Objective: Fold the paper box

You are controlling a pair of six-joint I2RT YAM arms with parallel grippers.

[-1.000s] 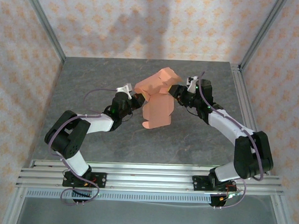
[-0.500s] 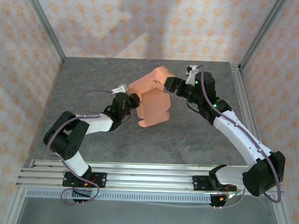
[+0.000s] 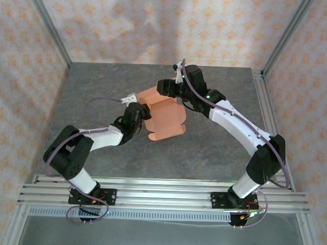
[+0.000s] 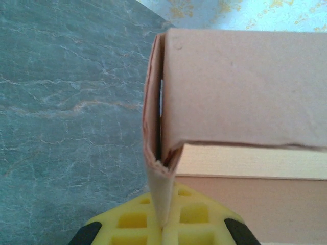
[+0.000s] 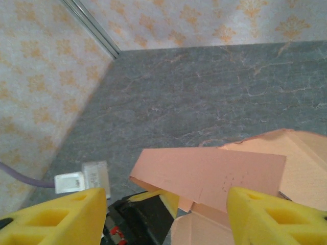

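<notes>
The paper box [image 3: 164, 118] is salmon-orange card, partly folded, lying low over the table with a raised panel at its far left end. My left gripper [image 3: 142, 113] is shut on the box's left edge. In the left wrist view its yellow pads [image 4: 134, 224] pinch a doubled fold of card, and a box panel [image 4: 240, 87] stands above them. My right gripper [image 3: 166, 88] hovers open above the box's far end. Its yellow fingers [image 5: 56, 217] stand wide apart on either side of the raised panel [image 5: 209, 176], without touching it.
The grey marbled table [image 3: 100, 93] has free room on all sides of the box. Patterned walls and metal frame posts [image 3: 48, 30] close the back and sides. The left gripper's black body [image 5: 138, 219] sits just below the panel.
My right arm has swung left and now reaches over the box's far end. The box has sunk lower and flatter, still held by the left gripper.
</notes>
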